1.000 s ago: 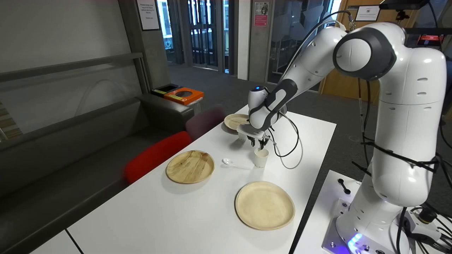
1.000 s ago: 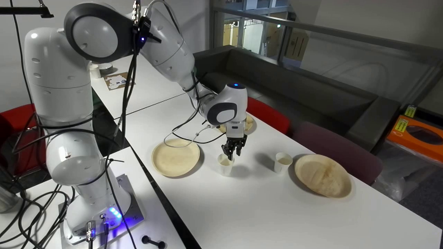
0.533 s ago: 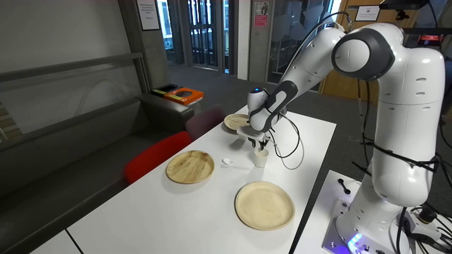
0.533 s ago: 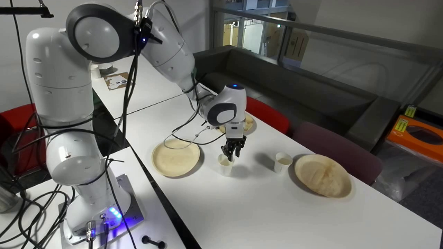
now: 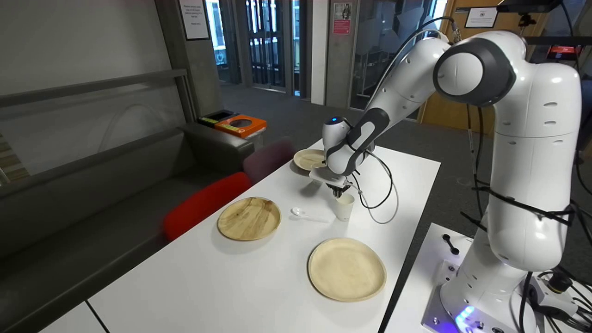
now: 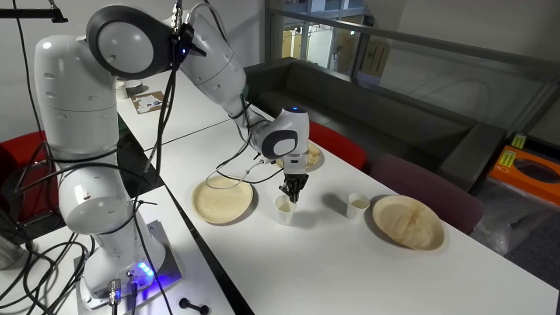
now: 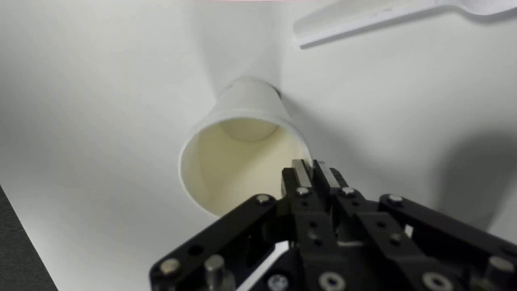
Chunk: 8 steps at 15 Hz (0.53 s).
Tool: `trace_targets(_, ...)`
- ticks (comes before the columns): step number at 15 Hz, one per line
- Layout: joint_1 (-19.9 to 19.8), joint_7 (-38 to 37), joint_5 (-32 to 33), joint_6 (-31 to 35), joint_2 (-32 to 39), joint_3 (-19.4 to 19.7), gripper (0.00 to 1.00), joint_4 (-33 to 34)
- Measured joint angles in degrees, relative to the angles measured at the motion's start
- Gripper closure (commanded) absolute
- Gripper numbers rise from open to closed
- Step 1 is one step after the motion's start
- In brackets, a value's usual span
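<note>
I see black, grey-tipped fingers [image 7: 307,206], an off-white cup [image 7: 242,161] yellowish inside, a white spoon [image 7: 363,17], a white tabletop [image 5: 217,286], a tan plate [image 5: 249,218] streaked brown and a red chair [image 5: 206,201]

Pinches with the jaws the rim of a pale cup [image 7: 244,161], with one of them inside the wall and one outside. Can see its cream-coloured mouth mostly to the left of the jaws, and the narrower base farther ahead. Can see also a white spoon [image 7: 363,16], lying on the surface [image 7: 101,101] ahead of the jaws and running off to their right. Can notice a blurred shadow [image 7: 476,169] right of the jaws.
</note>
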<state>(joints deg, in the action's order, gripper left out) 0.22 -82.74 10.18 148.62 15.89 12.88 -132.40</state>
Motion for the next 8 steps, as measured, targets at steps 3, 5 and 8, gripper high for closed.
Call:
trace_targets(3, 0.0, 0.0, 0.1, 0.0, 0.0, 0.0, 0.99, 0.0)
trace_targets(5, 0.0, 0.0, 0.2, 0.0, 0.0, 0.0, 0.99, 0.0)
trace_targets(8, 0.1, -1.6, 0.6, 1.4, -0.1, 0.2, 0.99, -0.1)
